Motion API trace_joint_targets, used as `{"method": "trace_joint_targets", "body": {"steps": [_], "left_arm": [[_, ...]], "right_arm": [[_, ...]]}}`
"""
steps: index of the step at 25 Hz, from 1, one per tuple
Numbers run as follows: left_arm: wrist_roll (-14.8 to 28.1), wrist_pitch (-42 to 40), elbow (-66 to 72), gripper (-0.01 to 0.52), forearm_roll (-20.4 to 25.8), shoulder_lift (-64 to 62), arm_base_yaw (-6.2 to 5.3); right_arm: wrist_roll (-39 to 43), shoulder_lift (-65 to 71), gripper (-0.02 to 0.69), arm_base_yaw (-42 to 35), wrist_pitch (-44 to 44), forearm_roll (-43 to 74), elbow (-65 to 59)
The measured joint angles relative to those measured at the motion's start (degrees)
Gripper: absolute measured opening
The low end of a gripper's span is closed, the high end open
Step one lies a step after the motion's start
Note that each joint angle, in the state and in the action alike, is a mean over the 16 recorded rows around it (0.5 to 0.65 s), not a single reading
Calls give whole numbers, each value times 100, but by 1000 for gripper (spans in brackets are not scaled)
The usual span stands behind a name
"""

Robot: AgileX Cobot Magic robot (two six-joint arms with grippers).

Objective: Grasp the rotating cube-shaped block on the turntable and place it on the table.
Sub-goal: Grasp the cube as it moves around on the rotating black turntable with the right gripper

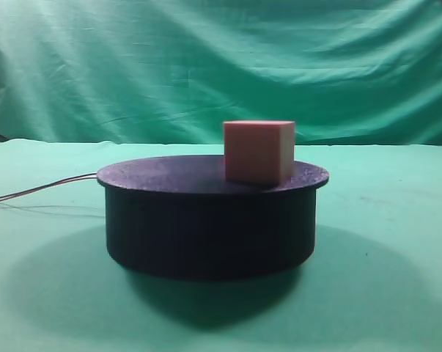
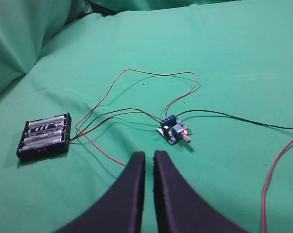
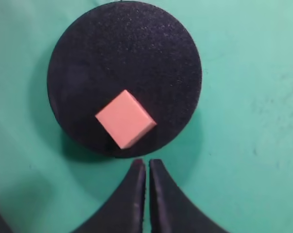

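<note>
A: Where do you see the cube-shaped block?
B: You find it on the turntable, near the rim, on the right side in the exterior view.
A: And your tools?
B: Your right tool hangs above the rim beside the block, fingers together. Your left tool is also together, over the desk near a battery holder.

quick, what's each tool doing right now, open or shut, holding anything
Left tool: shut, holding nothing, above the green table.
Right tool: shut, holding nothing; the cube-shaped block sits untouched on the turntable.
</note>
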State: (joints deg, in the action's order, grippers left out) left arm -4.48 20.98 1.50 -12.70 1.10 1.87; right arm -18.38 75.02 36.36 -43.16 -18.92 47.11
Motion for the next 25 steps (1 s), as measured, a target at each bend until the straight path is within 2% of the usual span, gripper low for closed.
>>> {"method": "trace_joint_targets", "body": {"steps": [7, 11, 13, 15, 20, 25], "left_arm": [[0, 0, 0, 0, 0, 0, 0], [0, 0, 0, 0, 0, 0, 0], [0, 0, 0, 0, 0, 0, 0], [0, 0, 0, 0, 0, 0, 0], [0, 0, 0, 0, 0, 0, 0], [0, 0, 0, 0, 0, 0, 0]], "right_arm": [[-7, 834, 432, 191, 271, 92, 425], [-86, 1226, 529, 191, 470, 91, 578], [-125, 1397, 526, 191, 565, 99, 645], [-158, 1548, 493, 191, 637, 126, 715], [-42, 1784, 368, 173, 635, 345, 965], [430, 1670, 264, -31, 411, 781, 1192]]}}
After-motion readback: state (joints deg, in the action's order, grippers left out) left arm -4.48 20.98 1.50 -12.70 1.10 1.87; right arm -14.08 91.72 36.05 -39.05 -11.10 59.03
